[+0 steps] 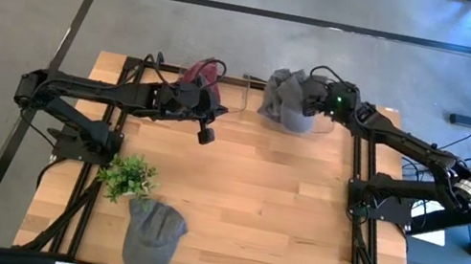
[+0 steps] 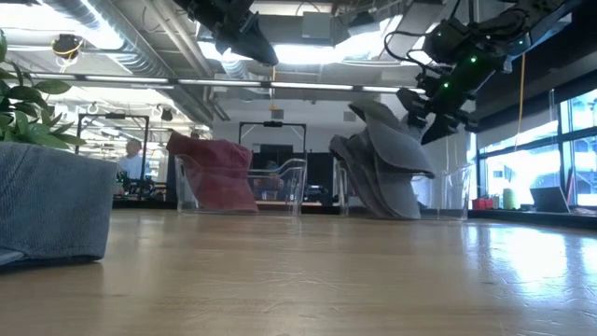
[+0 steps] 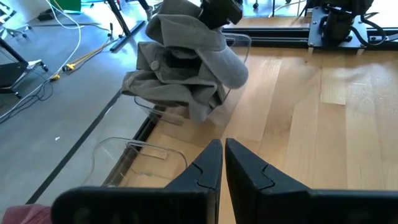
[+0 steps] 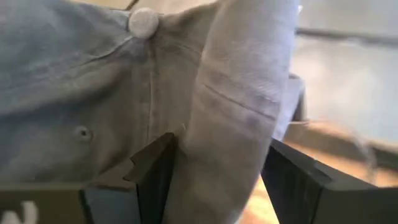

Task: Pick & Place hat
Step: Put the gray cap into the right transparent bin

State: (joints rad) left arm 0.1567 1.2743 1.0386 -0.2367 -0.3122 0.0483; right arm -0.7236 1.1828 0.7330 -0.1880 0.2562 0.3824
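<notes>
The right gripper is at the far edge of the table, right of the middle, its two dark fingers spread wide with the brim of a grey hat between them; the left finger lies against the cloth, but whether the fingers actually press the brim cannot be told. That hat is the top one of a pile of grey hats heaped in a clear bin at the table's far edge, and seen from table height the right gripper hangs just above the pile's upper right side. The left gripper has its fingers closed together with nothing between them; it hovers over bare wood near the far edge, pointing toward the grey pile, and from above it sits just right of a dark red hat. The red hat lies in a second clear bin, to the left of the grey pile's bin. Well apart from both, at the near left of the wooden table, another grey hat lies flat on the boards, just beside a small green plant. A person shows far back in the room.
</notes>
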